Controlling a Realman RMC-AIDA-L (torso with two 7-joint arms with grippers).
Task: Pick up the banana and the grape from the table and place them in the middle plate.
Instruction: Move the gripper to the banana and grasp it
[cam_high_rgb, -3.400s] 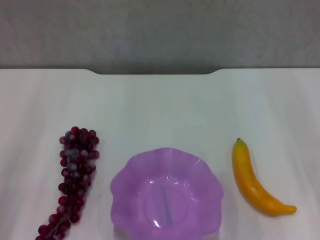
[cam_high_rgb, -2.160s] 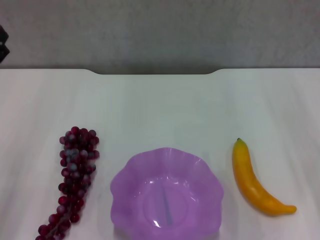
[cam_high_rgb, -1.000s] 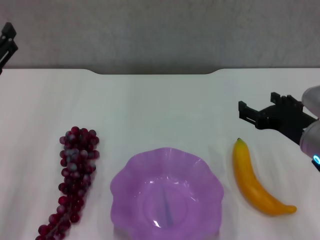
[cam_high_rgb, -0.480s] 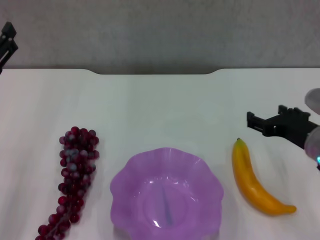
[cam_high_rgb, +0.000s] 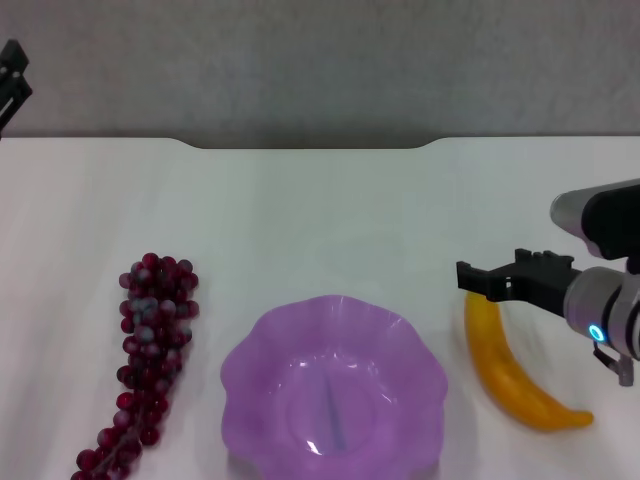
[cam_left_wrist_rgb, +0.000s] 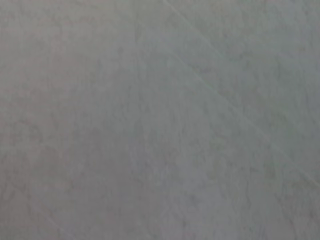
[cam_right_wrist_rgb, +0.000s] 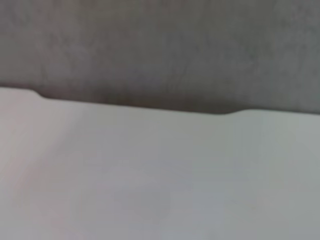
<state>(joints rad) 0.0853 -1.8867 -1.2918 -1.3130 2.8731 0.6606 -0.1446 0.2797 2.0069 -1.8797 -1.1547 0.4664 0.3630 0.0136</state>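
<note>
The yellow banana (cam_high_rgb: 510, 380) lies on the white table (cam_high_rgb: 320, 220) to the right of the purple scalloped middle plate (cam_high_rgb: 240, 360), which holds nothing. The dark red grape (cam_high_rgb: 152, 350) bunch lies left of the plate. My right gripper (cam_high_rgb: 490, 268) reaches in from the right and hovers over the banana's far, green-tipped end, covering it; its black fingers (cam_high_rgb: 468, 275) stand apart, open, with nothing between them. My left gripper (cam_high_rgb: 10, 75) shows only as a black piece at the far left edge, well behind the grape. Neither wrist view shows the fruit or the plate.
The table's far edge (cam_high_rgb: 310, 148) has a shallow notch, with a grey wall behind it. The right wrist view shows bare tabletop (cam_right_wrist_rgb: 160, 175) and that same notched edge (cam_right_wrist_rgb: 140, 106). Only a grey surface fills the left wrist view.
The right gripper came in from the right, then moved left and nearer, from beyond the banana to over its far tip. The left gripper appeared at the far left edge and stayed there.
</note>
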